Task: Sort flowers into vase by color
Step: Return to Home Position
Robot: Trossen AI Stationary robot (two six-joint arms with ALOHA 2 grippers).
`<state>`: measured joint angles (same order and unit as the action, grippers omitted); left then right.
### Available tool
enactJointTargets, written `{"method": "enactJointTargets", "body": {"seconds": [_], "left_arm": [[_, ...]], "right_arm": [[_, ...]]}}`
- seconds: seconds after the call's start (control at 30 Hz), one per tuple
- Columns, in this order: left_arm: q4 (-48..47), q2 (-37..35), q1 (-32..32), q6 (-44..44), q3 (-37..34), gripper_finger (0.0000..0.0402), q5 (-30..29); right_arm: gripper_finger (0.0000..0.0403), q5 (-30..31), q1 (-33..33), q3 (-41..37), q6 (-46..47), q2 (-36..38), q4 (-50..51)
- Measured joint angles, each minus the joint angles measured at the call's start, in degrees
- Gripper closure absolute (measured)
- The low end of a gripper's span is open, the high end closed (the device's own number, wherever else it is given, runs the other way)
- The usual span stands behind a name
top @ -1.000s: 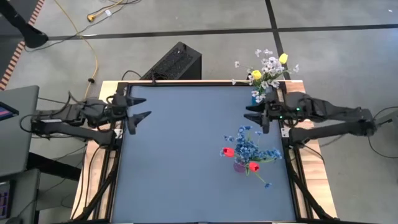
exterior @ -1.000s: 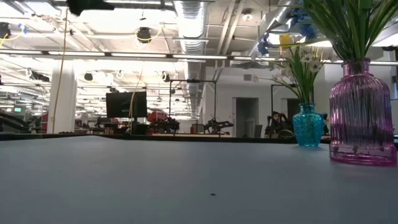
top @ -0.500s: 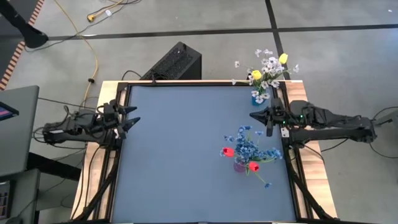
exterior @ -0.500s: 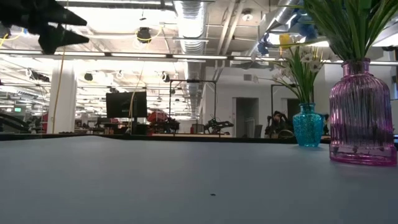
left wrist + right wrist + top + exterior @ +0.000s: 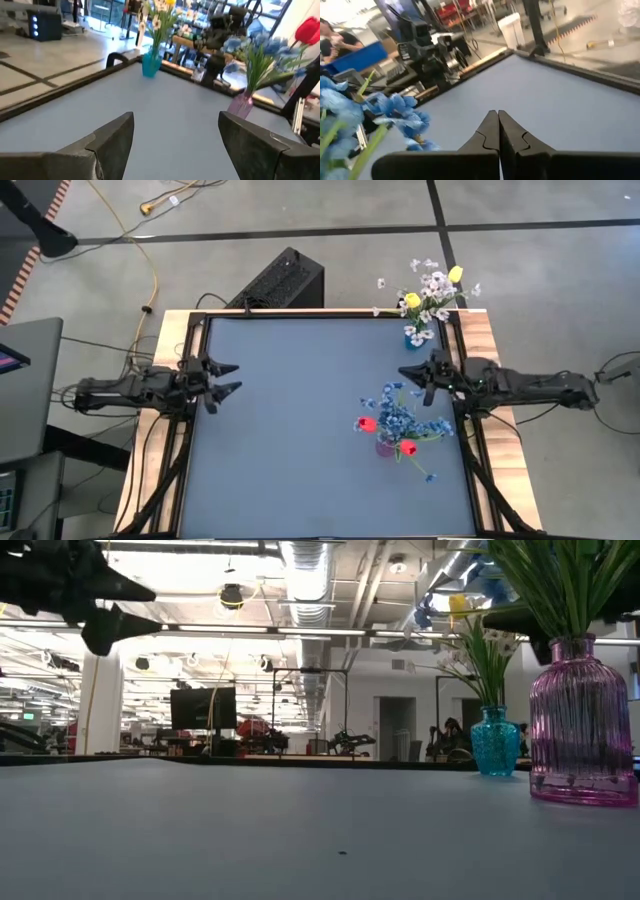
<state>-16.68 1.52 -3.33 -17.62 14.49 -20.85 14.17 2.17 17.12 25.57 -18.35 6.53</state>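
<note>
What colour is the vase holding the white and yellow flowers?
Teal. The small vase shows best in the low view.

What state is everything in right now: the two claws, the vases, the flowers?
Left gripper: open, empty, at the left edge of the table.
Right gripper: shut, empty, at the table's right edge.
Violet vase: upright, holds blue flowers and red flowers.
Teal vase: upright, holds white flowers and yellow flowers.
</note>
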Motion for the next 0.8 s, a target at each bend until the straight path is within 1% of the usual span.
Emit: {"method": "enactJointTargets", "body": {"seconds": [0.13, 0.27, 0.37, 0.43, 0.47, 0.53, 0.7, 0.8], "left_arm": [[5.41, -0.13, 0.00, -2.18, -3.47, 0.0123, -0.21], [12.02, -0.04, 0.00, -5.27, -8.80, 0.0123, -0.20], [15.68, 0.00, 0.00, -6.56, -12.35, 0.0123, 0.32], [18.31, 1.26, 0.00, -5.04, -12.90, 0.0123, 1.11], [19.29, 1.89, 0.00, -4.75, -12.90, 0.0123, 0.62], [19.40, 2.37, 0.00, -5.37, -12.90, 0.0123, 0.03], [17.81, 3.50, 0.00, -8.11, -12.88, 0.0123, -0.95], [17.83, 3.85, 0.00, -7.60, -12.88, 0.0123, -2.45]], "right_arm": [[0.0386, 0.01, 0.22, -6.88, -2.89, 0.12, -9.29], [0.0386, -1.27, 0.60, -11.87, -5.79, 0.53, -14.67], [0.0386, -4.94, 1.23, -12.45, -8.57, 1.96, -14.72], [0.0386, -6.97, 1.71, -12.43, -10.21, 2.92, -13.42], [0.0386, -7.61, 1.96, -12.43, -10.93, 3.33, -12.59], [0.0386, -8.44, 2.65, -12.43, -11.94, 4.10, -11.11], [0.0386, -12.10, 4.25, -12.43, -13.38, 4.70, -11.75], [0.0377, -12.48, 4.77, -12.43, -14.04, 4.54, -11.48]]}}
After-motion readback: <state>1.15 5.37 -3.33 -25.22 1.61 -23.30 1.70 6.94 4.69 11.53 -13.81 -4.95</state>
